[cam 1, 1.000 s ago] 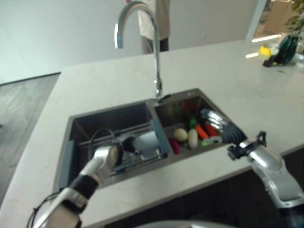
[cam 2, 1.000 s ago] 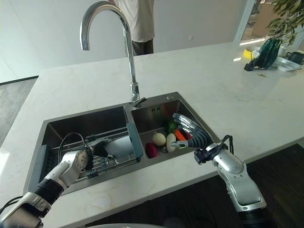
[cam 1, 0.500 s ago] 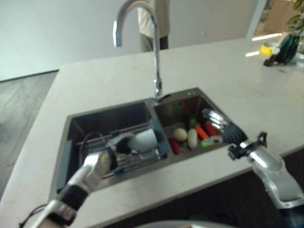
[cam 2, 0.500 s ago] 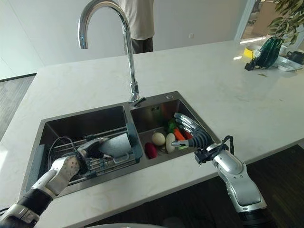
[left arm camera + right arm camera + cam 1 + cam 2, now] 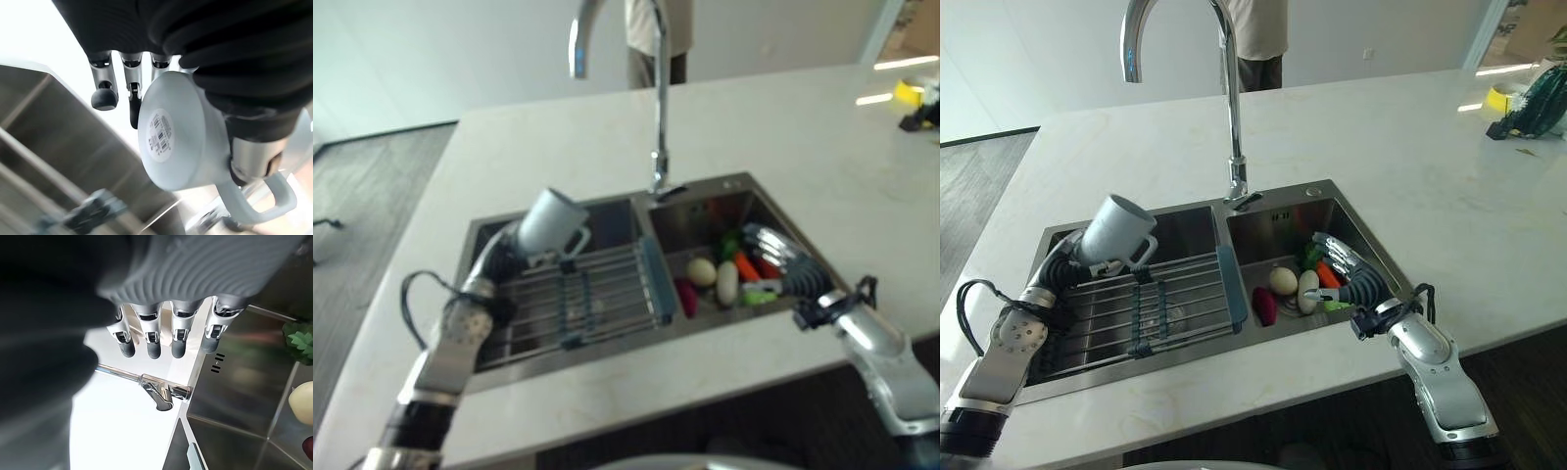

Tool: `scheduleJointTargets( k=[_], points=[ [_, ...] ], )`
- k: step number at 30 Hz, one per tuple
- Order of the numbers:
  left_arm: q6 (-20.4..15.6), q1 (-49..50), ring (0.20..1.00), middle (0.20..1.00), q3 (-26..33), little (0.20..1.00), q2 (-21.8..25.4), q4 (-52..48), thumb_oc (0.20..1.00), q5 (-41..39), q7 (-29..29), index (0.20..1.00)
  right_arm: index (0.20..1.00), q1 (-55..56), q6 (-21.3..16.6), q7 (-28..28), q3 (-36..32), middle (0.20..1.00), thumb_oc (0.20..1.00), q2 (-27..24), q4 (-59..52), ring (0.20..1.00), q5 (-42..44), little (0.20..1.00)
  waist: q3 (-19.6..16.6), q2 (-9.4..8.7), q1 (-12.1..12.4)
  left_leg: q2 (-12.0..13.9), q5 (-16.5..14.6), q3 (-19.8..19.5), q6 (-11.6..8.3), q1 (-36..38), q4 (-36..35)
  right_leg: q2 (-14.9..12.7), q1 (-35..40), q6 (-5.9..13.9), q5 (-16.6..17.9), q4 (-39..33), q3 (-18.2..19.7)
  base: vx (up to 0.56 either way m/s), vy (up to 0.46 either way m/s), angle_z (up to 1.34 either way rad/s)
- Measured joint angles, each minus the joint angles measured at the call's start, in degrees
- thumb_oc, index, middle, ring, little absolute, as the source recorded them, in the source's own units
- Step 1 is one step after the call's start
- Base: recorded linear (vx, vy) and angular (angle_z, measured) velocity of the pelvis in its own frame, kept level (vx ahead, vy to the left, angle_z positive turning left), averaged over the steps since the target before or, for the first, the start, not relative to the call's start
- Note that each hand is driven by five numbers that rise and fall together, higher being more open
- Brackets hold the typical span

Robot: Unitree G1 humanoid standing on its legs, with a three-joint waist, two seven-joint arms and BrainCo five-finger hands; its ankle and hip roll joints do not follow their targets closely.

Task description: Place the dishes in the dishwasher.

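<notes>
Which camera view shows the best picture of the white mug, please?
The right eye view: the whole white mug shows there with its handle, lifted above the rack in the sink's left basin by the left hand. The left eye view shows the same, blurred. The left wrist view shows its base and handle from very close.

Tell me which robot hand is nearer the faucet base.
Right. The right robot hand hovers over the right basin, nearer the faucet base; the left robot hand holds a mug over the left basin's far side.
</notes>
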Motion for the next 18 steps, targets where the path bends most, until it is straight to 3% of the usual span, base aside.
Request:
scheduleJointTargets(
  k=[5,14,16,17,18],
  points=[
    [-1.91,6.06,0.200,0.200,3.10,0.200,-6.15,-11.87,0.200,-7.72,-0.56,0.200,1.000,2.99,-0.01,-0.42,-3.35,1.000,1.000,1.89,-1.82,1.000,-1.02,1.000,0.00,-0.01,1.05,0.56,0.15,-1.87,-0.22,-0.91,0.09,0.27,0.50,-0.49,-1.06,0.44,-2.30,-0.01,-0.146,0.20],
    [-2.52,12.08,0.200,0.200,4.98,0.200,-8.60,-13.27,0.200,-18.44,0.04,0.200,1.000,3.42,-0.46,0.22,-3.94,1.000,1.000,1.18,-2.28,1.000,-1.01,1.000,0.11,0.96,5.13,2.96,1.31,-6.15,-1.95,-4.01,1.34,2.18,-1.15,-2.63,-4.73,6.35,-6.12,-0.04,-0.170,0.23],
    [-2.86,12.48,0.200,0.200,4.78,0.200,-9.61,-13.64,0.200,-18.92,1.24,0.200,1.000,3.22,-1.47,0.06,-4.34,1.000,1.000,-0.40,-2.31,1.000,-0.98,1.000,1.98,2.18,8.75,4.03,2.79,-10.55,-2.68,-7.19,2.67,3.15,-2.84,-4.40,-5.97,9.12,-9.25,-0.17,-0.131,0.76],
    [-3.67,13.10,0.200,0.200,4.51,0.200,-9.90,-13.13,0.200,-19.08,1.36,0.200,1.000,2.89,-2.10,-0.66,-3.93,1.000,1.000,-0.45,-2.13,1.000,-0.86,1.000,2.81,3.00,10.19,3.27,4.96,-11.03,-1.57,-7.72,0.90,3.58,-2.55,-4.77,-6.32,10.38,-10.79,-0.35,-0.112,1.33],
    [-4.37,12.82,0.200,0.200,3.76,0.200,-10.25,-12.89,0.200,-19.26,1.24,0.200,1.000,2.58,-2.92,-1.67,-3.94,1.000,1.000,-1.30,-2.09,1.000,-0.75,1.000,3.68,1.92,9.61,0.86,11.01,-10.28,0.29,-5.80,-7.39,0.80,-3.06,-8.17,-5.97,9.11,-14.26,-0.34,-0.051,1.47]
  ],
)
